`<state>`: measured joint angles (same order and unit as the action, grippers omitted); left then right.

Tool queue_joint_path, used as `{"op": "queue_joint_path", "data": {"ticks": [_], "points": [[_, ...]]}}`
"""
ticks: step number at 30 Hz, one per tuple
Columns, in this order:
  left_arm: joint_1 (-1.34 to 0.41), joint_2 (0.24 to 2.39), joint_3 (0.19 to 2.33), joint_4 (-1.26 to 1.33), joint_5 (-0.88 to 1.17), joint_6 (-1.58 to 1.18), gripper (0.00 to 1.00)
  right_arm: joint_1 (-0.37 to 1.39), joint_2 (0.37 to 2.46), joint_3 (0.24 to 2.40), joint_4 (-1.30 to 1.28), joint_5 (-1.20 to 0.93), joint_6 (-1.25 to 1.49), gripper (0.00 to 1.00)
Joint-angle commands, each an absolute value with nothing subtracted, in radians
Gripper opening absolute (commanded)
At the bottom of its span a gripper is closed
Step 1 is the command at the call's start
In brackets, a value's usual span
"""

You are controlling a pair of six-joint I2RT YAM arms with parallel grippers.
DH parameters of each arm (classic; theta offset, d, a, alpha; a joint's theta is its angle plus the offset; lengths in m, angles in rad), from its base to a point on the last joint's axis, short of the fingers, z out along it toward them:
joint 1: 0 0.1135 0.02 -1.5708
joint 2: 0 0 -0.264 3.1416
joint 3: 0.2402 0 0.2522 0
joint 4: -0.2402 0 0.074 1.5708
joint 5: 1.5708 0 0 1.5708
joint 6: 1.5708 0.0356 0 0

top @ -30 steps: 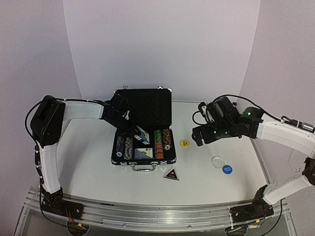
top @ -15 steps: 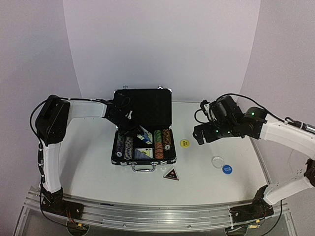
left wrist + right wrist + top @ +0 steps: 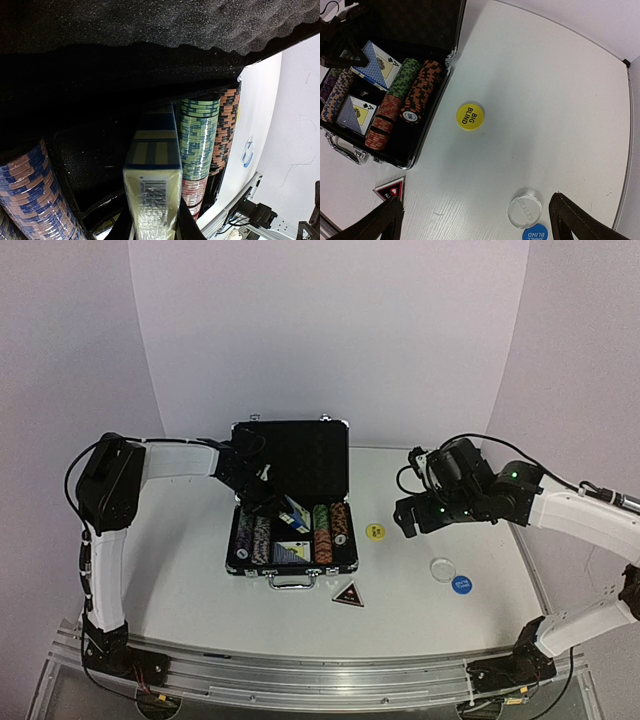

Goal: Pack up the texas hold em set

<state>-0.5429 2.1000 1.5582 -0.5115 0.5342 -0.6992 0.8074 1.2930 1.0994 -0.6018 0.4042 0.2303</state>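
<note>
The black silver-edged briefcase (image 3: 293, 571) lies open with its lid up. It holds rows of striped chips (image 3: 322, 528) and a flat blue card deck (image 3: 291, 551). My left gripper (image 3: 270, 500) is inside the case, shut on a second blue card deck (image 3: 152, 185) held tilted over the empty slot. The gripper (image 3: 152, 227) clamps the deck's near end in the left wrist view. My right gripper (image 3: 408, 518) is open and empty above the table, right of the yellow disc (image 3: 375, 531). In the right wrist view (image 3: 477, 225) the jaws stand wide apart.
A clear disc (image 3: 524, 212) and a blue disc (image 3: 536, 234) lie together right of the case. The dark triangular marker (image 3: 390, 190) lies in front of the case by its handle (image 3: 291, 582). White walls stand behind and at both sides.
My left gripper has shifted slightly inside the case with the deck in it. My right gripper has barely moved, still open.
</note>
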Motion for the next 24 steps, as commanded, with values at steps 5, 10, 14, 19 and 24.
{"op": "queue_joint_path", "data": {"ticks": [5,10,14,19,24], "points": [[-0.554,2.137,1.609,-0.538,0.427,-0.664,0.35,0.805,1.265,1.088,-0.586,0.379,0.215,0.98],[-0.555,2.135,1.633,-0.562,0.406,-0.652,0.49,0.805,1.267,1.091,-0.583,0.373,0.207,0.98],[-0.555,2.129,1.654,-0.579,0.397,-0.64,0.56,0.805,1.266,1.093,-0.579,0.367,0.204,0.98],[-0.561,2.106,1.681,-0.619,0.356,-0.624,0.67,0.805,1.264,1.094,-0.577,0.375,0.204,0.98],[-0.574,2.091,1.726,-0.678,0.285,-0.608,0.73,0.805,1.263,1.095,-0.575,0.38,0.202,0.98]]}}
